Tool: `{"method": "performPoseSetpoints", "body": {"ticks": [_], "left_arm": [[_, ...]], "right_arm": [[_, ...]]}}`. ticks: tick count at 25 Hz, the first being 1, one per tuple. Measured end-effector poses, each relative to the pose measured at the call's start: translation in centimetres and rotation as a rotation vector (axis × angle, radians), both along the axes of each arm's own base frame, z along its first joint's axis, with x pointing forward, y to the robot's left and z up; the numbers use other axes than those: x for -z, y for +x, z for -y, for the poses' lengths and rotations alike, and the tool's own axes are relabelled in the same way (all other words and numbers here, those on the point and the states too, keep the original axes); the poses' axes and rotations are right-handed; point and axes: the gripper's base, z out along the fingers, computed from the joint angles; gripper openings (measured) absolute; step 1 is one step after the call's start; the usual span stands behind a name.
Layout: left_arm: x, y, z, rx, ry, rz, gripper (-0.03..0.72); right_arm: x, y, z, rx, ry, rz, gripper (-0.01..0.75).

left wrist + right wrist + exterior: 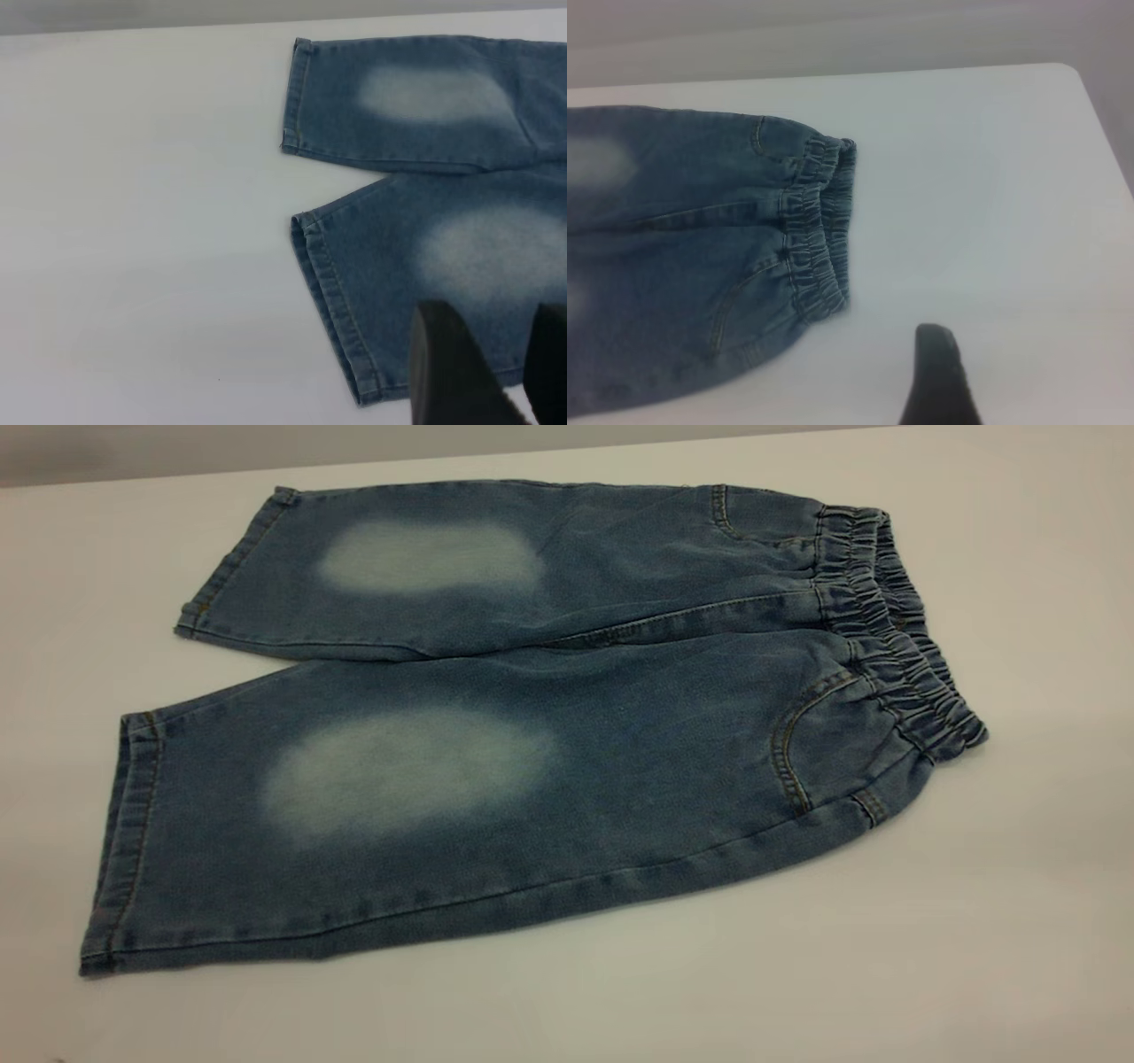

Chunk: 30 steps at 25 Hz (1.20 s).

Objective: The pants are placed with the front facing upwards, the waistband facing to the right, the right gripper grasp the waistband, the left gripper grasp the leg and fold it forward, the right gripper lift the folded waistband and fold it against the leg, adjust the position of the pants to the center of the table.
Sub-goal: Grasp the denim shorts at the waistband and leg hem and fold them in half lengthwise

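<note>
Flat on the white desk point(1019, 921) lie the pants point(620, 779), front side up and unfolded, both legs spread side by side. The waistband point(895, 629) points toward the right side of the exterior view, its gathered elastic ruffled in rows, and the two leg hems point left. Each leg carries a pale faded oval patch, and tan stitching traces the curved pockets just below the waistband. The far leg sits a little shorter and angled away from the near one, so a narrow wedge of desk shows between the hems.

Neither arm shows in the exterior view. From the left wrist view, the left gripper point(496, 372) hovers over the near leg close to its hem, its two dark fingers point(447, 363) parted with denim visible between them, holding nothing. From the right wrist view, only one dark fingertip point(939, 376) of the right gripper appears, over bare desk near the waistband's end and apart from it; I cannot tell how wide it stands.
</note>
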Motion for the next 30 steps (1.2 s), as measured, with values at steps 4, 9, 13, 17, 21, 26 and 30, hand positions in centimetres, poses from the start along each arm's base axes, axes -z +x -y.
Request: {"method": "performPoseSetpoints", "body": {"ticks": [4, 9, 13, 17, 21, 26, 30], "left_arm": [[0.0, 0.0, 0.0, 0.0, 0.0, 0.0, 0.242], [0.0, 0.0, 0.0, 0.0, 0.0, 0.0, 0.242], [-0.6, 0.2, 0.0, -0.001, -0.001, 0.009, 0.242], [-2.6, 1.9, 0.0, -0.001, 0.001, -0.002, 0.242], [-4.3, 5.1, 0.2, 0.005, 0.001, -0.103, 0.242], [-3.6, 10.5, 0.4, 0.052, 0.073, -0.278, 0.242], [-1.9, 13.9, 0.6, 0.111, 0.122, -0.387, 0.242]], "right_arm": [[0.0, 0.0, 0.0, 0.0, 0.0, 0.0, 0.419], [0.0, 0.0, 0.0, 0.0, 0.0, 0.0, 0.419], [0.0, 0.0, -0.1, -0.004, 0.006, 0.0, 0.419], [-0.9, 1.1, -0.6, -0.045, 0.048, -0.015, 0.419], [-1.2, 4.2, -1.5, -0.108, 0.081, -0.13, 0.419], [-0.5, 8.8, -2.1, -0.113, 0.128, -0.273, 0.419], [0.8, 12.6, -2.7, -0.13, 0.172, -0.362, 0.419]]}}
